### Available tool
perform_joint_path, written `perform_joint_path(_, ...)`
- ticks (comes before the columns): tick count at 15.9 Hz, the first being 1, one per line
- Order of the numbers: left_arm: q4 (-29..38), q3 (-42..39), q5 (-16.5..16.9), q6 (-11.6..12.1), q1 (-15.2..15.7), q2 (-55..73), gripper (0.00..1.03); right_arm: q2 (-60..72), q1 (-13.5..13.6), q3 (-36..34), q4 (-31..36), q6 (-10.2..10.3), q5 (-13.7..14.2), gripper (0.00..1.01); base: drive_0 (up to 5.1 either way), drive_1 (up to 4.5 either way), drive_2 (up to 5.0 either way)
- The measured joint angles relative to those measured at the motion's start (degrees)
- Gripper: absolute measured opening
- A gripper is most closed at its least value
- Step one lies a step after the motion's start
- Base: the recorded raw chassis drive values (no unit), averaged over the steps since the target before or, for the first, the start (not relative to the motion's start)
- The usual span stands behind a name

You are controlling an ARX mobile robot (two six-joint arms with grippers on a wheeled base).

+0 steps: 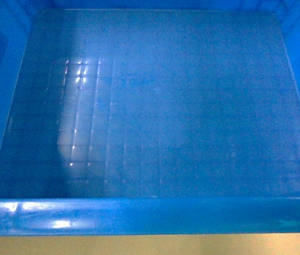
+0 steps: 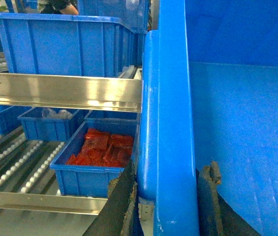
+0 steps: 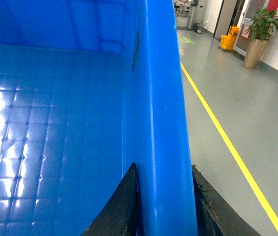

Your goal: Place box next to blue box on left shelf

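On the far left, the left shelf (image 2: 15, 169) is showing its rows of little white rollers, with shiny metal rails across it. Small blue bins are sitting on it. One bin (image 2: 97, 162) is holding red packets (image 2: 104, 150), and a bigger blue crate (image 2: 60, 44) is resting on the level above.

Just right of that, the left gripper (image 2: 166, 196) is pinching the left wall of the box (image 1: 150, 106), one dark finger outside the rim and one inside. The box is being held up beside the rack, close to the bin with the red packets but not yet resting on the rollers. I think the box is held by both side walls so it is staying level while it is being carried to its spot.

In the middle, the head camera is looking straight down into the box. It is bright blue plastic, with nothing inside, a faint square grid on its flat floor and a thick smooth rim. Light is shining off the floor on the left.

On the right, the right gripper (image 3: 161, 206) is clamping the right wall the same way, one finger on each side. Past it, grey floor with a yellow line (image 3: 227, 142) is running far away to a potted plant (image 3: 259, 34), though that far part is small and hard to make out.
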Motion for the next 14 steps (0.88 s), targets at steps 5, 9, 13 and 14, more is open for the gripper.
perform_joint_path(5,-0.07,0.00,-0.02,-0.02,0.00,0.00,0.18,0.02,0.02,0.00,0.13,-0.07,0.07,0.22,-5.0,1.55,3.1)
perform_joint_path(9,-0.11,0.00,0.02,-0.02,0.00,0.00,0.18,-0.02,0.02,0.00,0.00,-0.09,0.11,0.22,-5.0,2.40,2.4)
perform_joint_path(13,-0.04,0.00,0.00,-0.02,0.00,0.00,0.18,0.00,0.02,0.00,0.07,-0.07,0.07,0.22,-5.0,2.47,2.5)
perform_joint_path(14,-0.07,0.00,0.00,0.00,0.00,0.00,0.18,0.00,0.02,0.00,0.00,-0.07,0.09,0.22,-4.9,2.56,2.6)
